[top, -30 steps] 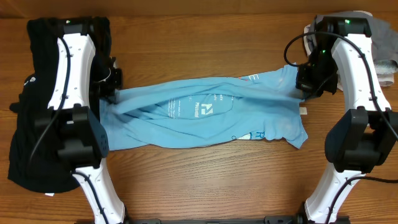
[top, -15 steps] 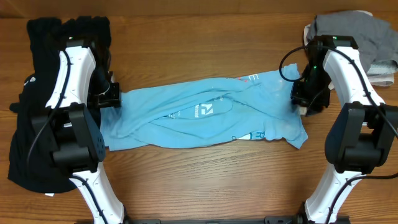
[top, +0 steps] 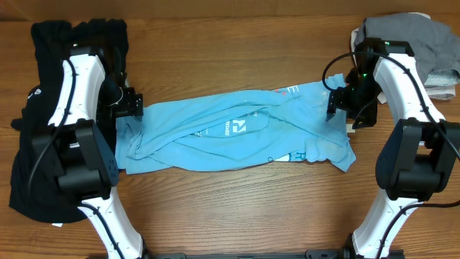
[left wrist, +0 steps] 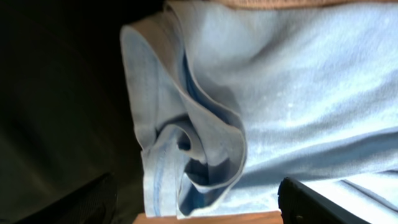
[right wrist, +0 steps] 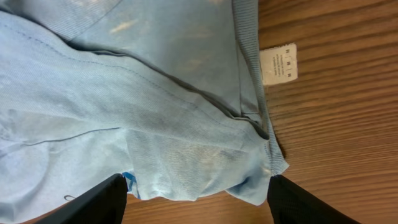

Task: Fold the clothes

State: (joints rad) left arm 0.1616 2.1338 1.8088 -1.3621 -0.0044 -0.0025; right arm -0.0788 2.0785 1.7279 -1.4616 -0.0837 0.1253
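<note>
The clothes in play are a light blue T-shirt [top: 237, 133] with white print, lying rumpled and stretched sideways across the middle of the table. My left gripper [top: 133, 104] hovers open over its left end. In the left wrist view the rolled hem [left wrist: 205, 143] lies between the spread fingers [left wrist: 87, 202], untouched. My right gripper [top: 338, 104] stands open over the shirt's right end. In the right wrist view the collar edge [right wrist: 249, 124] and white label [right wrist: 278, 63] lie below the spread fingers [right wrist: 298, 202].
A large black garment [top: 32, 144] is heaped at the left edge under my left arm and shows dark in the left wrist view [left wrist: 62, 93]. Grey garments [top: 424, 39] are piled at the back right. Bare wood [top: 237, 208] lies in front of the shirt.
Both grippers have opened and let go of the shirt's ends. The shirt has slackened and settled on the table. Both grippers have shifted slightly along its ends.
</note>
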